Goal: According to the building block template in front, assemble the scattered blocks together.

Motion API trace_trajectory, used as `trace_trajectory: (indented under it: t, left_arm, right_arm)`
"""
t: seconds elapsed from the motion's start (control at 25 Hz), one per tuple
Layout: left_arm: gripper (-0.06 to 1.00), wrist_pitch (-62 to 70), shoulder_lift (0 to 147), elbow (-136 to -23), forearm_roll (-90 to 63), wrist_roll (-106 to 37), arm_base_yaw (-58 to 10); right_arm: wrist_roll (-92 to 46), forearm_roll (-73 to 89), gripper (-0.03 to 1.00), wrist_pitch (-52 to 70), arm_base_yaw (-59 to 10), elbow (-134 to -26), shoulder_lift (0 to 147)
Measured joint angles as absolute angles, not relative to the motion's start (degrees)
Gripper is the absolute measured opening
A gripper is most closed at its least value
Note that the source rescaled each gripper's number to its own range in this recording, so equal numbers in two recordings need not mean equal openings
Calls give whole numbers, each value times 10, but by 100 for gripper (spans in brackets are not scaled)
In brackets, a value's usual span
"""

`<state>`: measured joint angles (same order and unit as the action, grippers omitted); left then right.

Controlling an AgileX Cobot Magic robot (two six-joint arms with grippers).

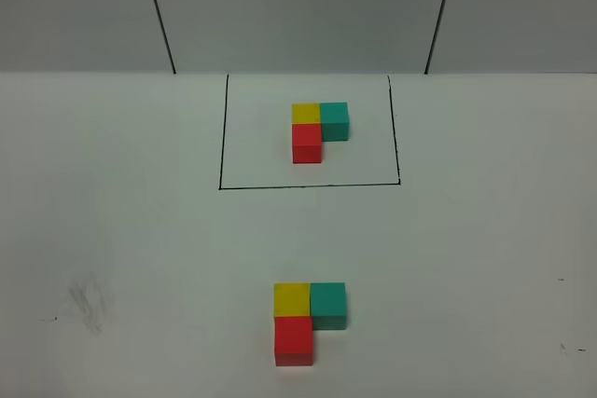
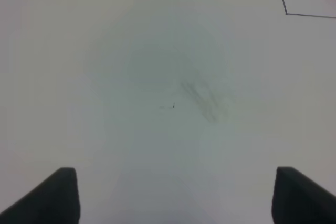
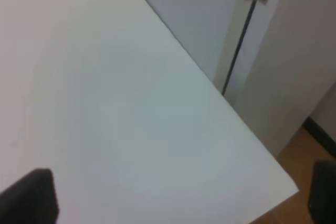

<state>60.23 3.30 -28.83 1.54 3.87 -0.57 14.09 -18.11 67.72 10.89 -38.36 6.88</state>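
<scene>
While both arms sit out of the high view, the white worktop (image 1: 112, 230) carries two sets of cubes. Up in the upper middle of the frame, the building block template (image 1: 317, 130) sits inside a thin black drawn rectangle (image 1: 308, 186): yellow at the back left, teal touching it on the right, red touching the yellow on the near side, an L. Down in the lower middle of the frame, well apart from the rectangle, the scattered blocks (image 1: 308, 319) lie pressed together in the same L (yellow cube (image 1: 291, 299) at the back, teal cube (image 1: 328, 303) against its right face, red cube (image 1: 294, 339) against its near face). A grey smudge (image 1: 89, 305) marks the worktop at the lower left.

From the left wrist, the left hand (image 2: 173, 195) is partly open, its two dark fingertips at the bottom corners with bare worktop between them, nothing held; a corner of the black line shows at the upper right. From the right wrist, the right hand (image 3: 184, 198) stands wider open and empty, over the worktop's edge, with a wall and brown floor (image 3: 304, 150) beyond.
</scene>
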Motion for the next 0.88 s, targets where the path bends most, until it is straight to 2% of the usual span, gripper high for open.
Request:
trace_trajectory:
  t: [0.16, 0.48, 0.64, 0.88]
  left_arm:
    - [76, 602, 33, -288, 15, 39, -6]
    - [76, 602, 33, -288, 15, 39, -6]
    - [76, 602, 33, -288, 15, 39, -6]
    - [76, 602, 33, -288, 15, 39, -6]
  right_arm:
    - [139, -141, 95, 666, 109, -332, 2]
    - [102, -70, 91, 626, 109, -280, -4]
    - [90, -51, 82, 625, 109, -278, -4]
    - [90, -46, 60, 623, 108, -278, -4]
